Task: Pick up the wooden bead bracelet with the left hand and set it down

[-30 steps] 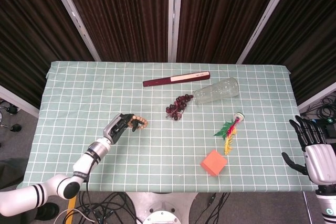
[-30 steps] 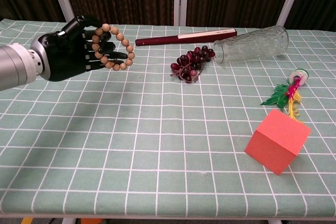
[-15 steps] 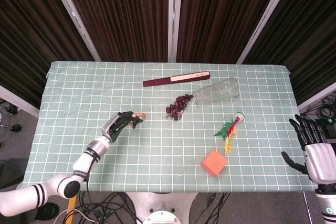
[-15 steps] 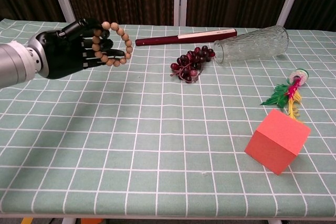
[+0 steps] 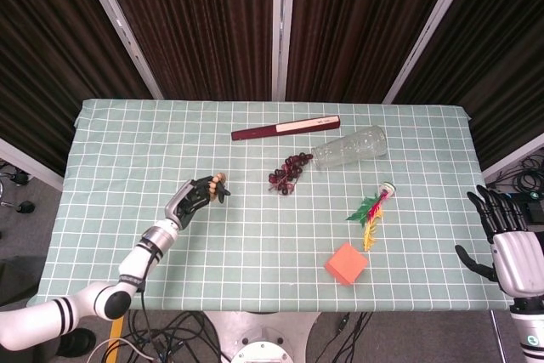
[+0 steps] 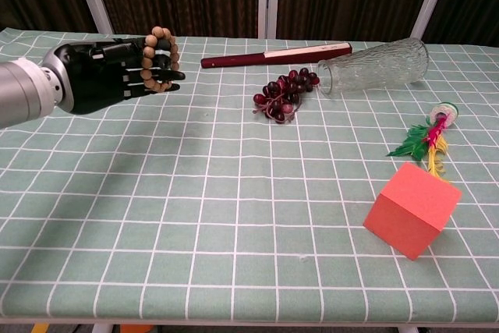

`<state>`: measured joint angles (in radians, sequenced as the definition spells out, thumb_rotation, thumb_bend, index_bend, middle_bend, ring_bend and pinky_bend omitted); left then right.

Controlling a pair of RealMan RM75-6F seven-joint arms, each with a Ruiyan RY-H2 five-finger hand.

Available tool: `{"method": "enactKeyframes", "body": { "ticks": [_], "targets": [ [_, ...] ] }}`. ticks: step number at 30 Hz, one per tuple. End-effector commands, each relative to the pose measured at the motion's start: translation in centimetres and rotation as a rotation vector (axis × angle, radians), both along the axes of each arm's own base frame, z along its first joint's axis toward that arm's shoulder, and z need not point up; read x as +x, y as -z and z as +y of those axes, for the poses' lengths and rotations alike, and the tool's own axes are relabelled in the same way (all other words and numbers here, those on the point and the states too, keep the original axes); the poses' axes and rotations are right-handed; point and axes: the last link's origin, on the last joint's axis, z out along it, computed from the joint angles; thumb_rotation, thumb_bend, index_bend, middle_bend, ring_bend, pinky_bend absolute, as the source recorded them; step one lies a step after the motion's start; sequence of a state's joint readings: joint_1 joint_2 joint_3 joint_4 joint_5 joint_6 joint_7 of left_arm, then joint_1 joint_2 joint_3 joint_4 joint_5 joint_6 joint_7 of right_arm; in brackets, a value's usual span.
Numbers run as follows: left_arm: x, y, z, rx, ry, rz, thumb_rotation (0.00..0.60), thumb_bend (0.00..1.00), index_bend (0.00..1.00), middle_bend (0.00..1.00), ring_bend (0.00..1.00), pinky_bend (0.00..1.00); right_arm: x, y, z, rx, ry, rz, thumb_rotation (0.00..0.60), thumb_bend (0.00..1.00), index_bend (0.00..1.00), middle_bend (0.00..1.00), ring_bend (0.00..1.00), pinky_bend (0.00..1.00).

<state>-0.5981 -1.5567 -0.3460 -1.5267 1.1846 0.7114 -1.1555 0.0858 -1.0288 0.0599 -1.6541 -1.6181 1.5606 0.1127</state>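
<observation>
The left hand (image 6: 105, 76) holds the round wooden bracelet (image 6: 158, 58) above the checked tablecloth (image 5: 127, 150), with open room at 6 o'clock. The loop is partly hidden by the fingers. Off the right edge, the right hand (image 5: 501, 240) is empty, fingers spread.

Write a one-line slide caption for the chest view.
Left hand holds the wooden bead bracelet above the checked tablecloth, with grapes, a glass vase and an orange cube nearby.
</observation>
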Motion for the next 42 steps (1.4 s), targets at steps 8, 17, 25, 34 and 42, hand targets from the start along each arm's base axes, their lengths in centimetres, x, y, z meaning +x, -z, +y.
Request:
{"method": "enactKeyframes", "body": {
  "ticks": [8, 17, 25, 34, 42],
  "targets": [
    [-0.3, -0.2, 0.2, 0.048, 0.068, 0.061, 0.074, 0.69, 0.48, 0.57, 0.33, 0.12, -0.1, 0.1, 0.0, 0.002, 0.004, -0.003, 0.6, 0.16, 0.0, 0.0, 0.0, 0.0],
    [-3.1, 0.0, 0.9, 0.285, 0.339, 0.523, 0.001, 0.56, 0.46, 0.54, 0.29, 0.12, -0.2, 0.1, -0.2, 0.009, 0.002, -0.006, 0.6, 0.16, 0.0, 0.0, 0.0, 0.0],
    [-5.4, -0.9, 1.6, 0.515, 0.589, 1.084, 0.048, 0.42, 0.38, 0.43, 0.21, 0.11, -0.4, 0.3, -0.3, 0.016, 0.006, -0.01, 0.6, 0.16, 0.0, 0.0, 0.0, 0.0],
    [-6.2, -4.2, 1.5, 0.706, 0.579, 1.333, 0.383, 0.09, 0.33, 0.4, 0.2, 0.15, -0.6, 0.5, -0.5, 0.028, 0.006, -0.013, 0.6, 0.16, 0.0, 0.0, 0.0, 0.0],
    [-11.3, -12.5, 0.1, 0.788, 0.32, 1.487, 0.6, 0.09, 0.32, 0.39, 0.2, 0.16, -1.3, 0.4, -1.0, 0.078, 0.047, -0.008, 0.6, 0.17, 0.0, 0.0, 0.0, 0.0]
  ]
}}
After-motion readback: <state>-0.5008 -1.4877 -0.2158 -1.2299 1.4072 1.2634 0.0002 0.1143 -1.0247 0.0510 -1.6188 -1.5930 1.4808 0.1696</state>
